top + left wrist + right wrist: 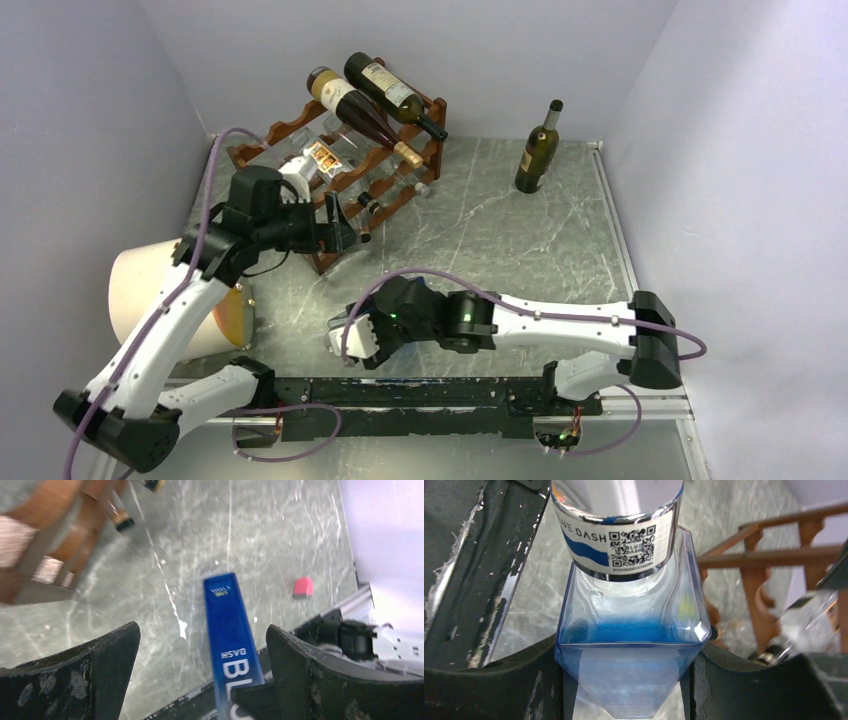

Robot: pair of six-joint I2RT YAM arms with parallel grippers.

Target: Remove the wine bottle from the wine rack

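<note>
Right fingers point(744, 680) are clamped on both flanks of the wine bottle point(629, 645), and the right gripper point(629, 685) has it pinched high on the body, just under the shoulder. What a look at it: clear, square-shouldered glass with a blue tint pooling at the shoulder, a shiny silver cap band printed "BLUE DASH" with a blue stripe and a QR code. From the left wrist the same bottle shows as a long, deep-blue slab with white lettering.

Over to the left fingers point(100, 665): spread wide, nothing touching them. The left gripper point(202, 632) hangs open above the table, the blue bottle showing in the gap beyond its tips.

Out to the bigger picture. The wine bottle is off the wine rack point(283, 131), held on the rack's near side, apart from its front corner post. The left gripper sits just beside that same corner. The rack itself is reddish-brown wood, scalloped rails on square posts, with two dark bottles point(365, 108) lying across its top tier and clear ones lower down. A green bottle point(538, 150) stands upright well to the right of the rack on the grey marbled table point(500, 230).
</note>
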